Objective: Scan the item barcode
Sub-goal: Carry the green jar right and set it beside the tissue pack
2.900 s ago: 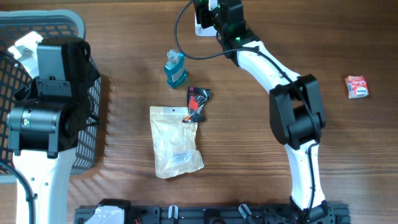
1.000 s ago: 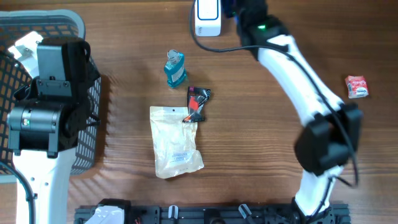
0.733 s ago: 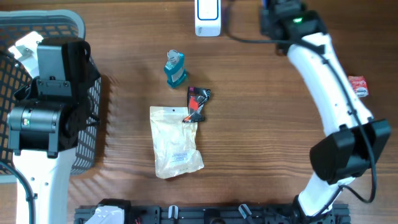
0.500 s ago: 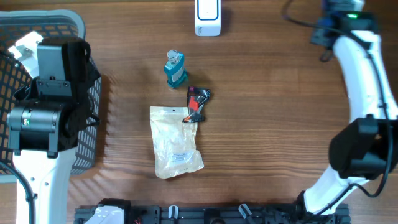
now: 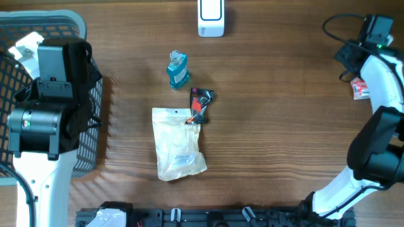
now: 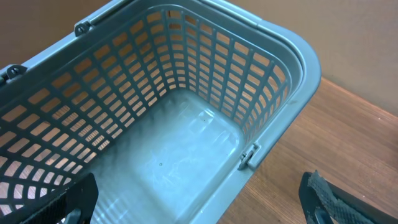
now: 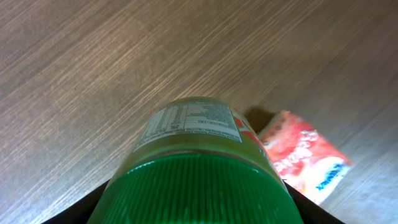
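**Right gripper**: grasping a green-capped bottle. Its dark fingers are showing on either side of the ribbed cap, in the lower corners of the wrist view. In the overhead view it is sitting at the upper right of the frame.

**Green-capped bottle:** pointing away from the wrist camera, with a printed white label panel facing up. It is hanging over the wooden counter. Whether its base is touching the wood cannot be told.

**Red packet**: lying flat on the counter just beside the bottle, right of centre in the wrist view. In the overhead view it is peeking out from behind the right arm near the right edge.

**White scanner**: sitting at the top centre of the overhead frame, well apart from the right gripper.

**Blue bottle**: lying on the counter above centre, below and left of the scanner.

**Black-and-red packet**: lying just below the blue bottle, with its lower end overlapping the clear pouch.

**Clear pouch**: lying flat at centre frame.

**Left gripper**: released, its jaws standing wide. Only the fingertips are showing, in the lower corners of the wrist view. It is hovering over the grey basket.

**Grey basket:** occupying the upper left of the overhead frame, partly hidden under the left arm.
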